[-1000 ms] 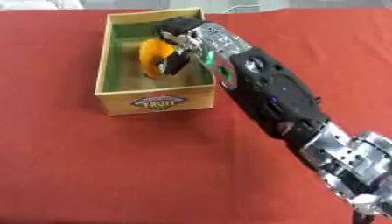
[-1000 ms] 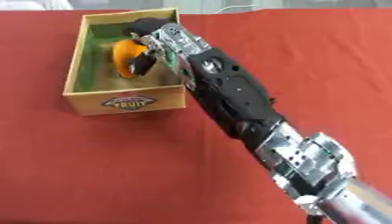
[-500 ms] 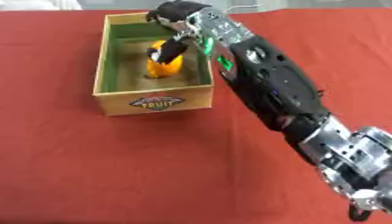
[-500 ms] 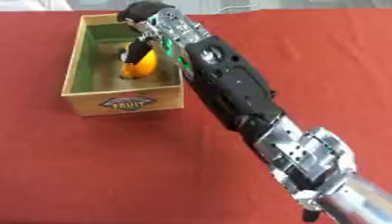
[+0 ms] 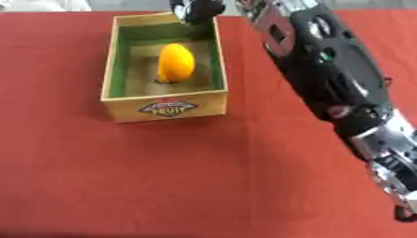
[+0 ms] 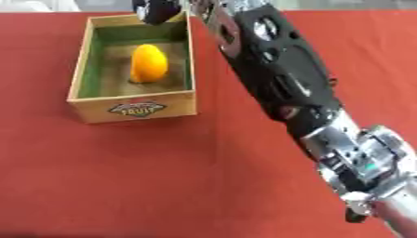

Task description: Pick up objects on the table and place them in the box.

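Orange fruit [image 5: 175, 62] in box [image 5: 163, 106], right hand [image 5: 198, 9] fingers above, empty

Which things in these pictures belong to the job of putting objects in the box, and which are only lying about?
Belonging to the job:
- orange fruit, lying inside the box
- box, with a green lining and a FRUIT label
- right hand, above the box's far edge, not holding the fruit

Only lying about:
- red tablecloth; no other loose objects show on it
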